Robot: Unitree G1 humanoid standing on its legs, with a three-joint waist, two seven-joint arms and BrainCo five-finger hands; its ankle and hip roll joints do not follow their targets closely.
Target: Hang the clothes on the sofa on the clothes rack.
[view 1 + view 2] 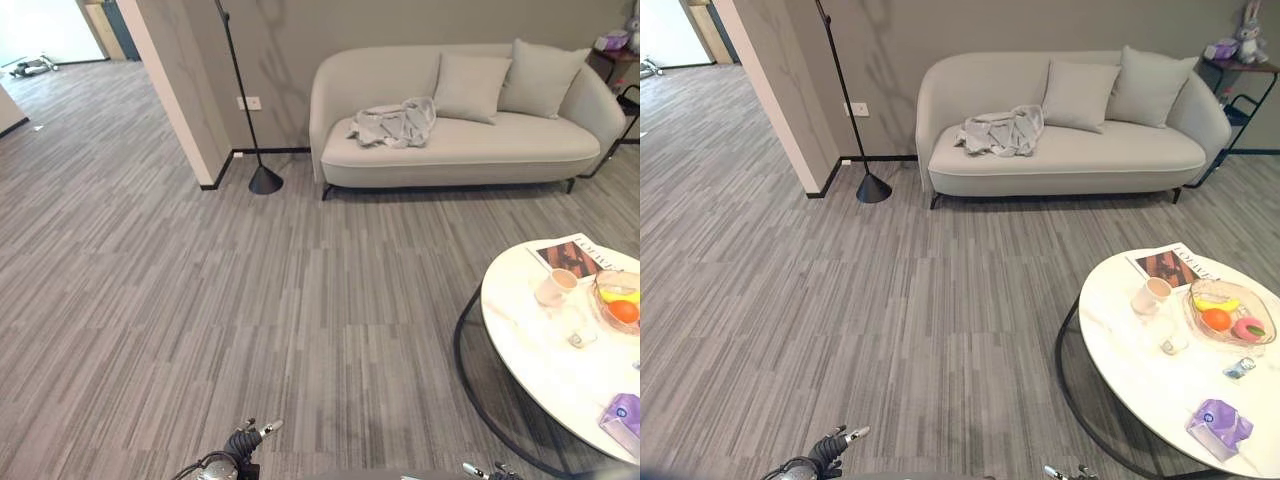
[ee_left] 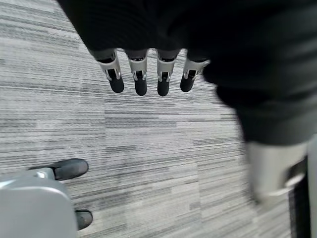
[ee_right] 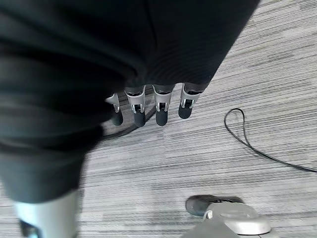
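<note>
A crumpled light grey garment [image 1: 397, 123] lies on the left part of the seat of a pale grey sofa [image 1: 470, 150] against the far wall, well across the floor from me. My left hand [image 2: 140, 74] hangs over the grey striped carpet, fingers straight and holding nothing. The right hand [image 3: 161, 106] hangs the same way, also empty. A thin black pole on a cone base [image 1: 264, 179] stands left of the sofa by the wall corner.
Two grey cushions [image 1: 472, 87] lean on the sofa back. A round white table [image 1: 545, 360] at my right carries a magazine, a cup [image 1: 555, 288], a fruit bowl [image 1: 620, 300] and a purple pack. A small shelf with a plush rabbit [image 1: 1247, 40] stands right of the sofa.
</note>
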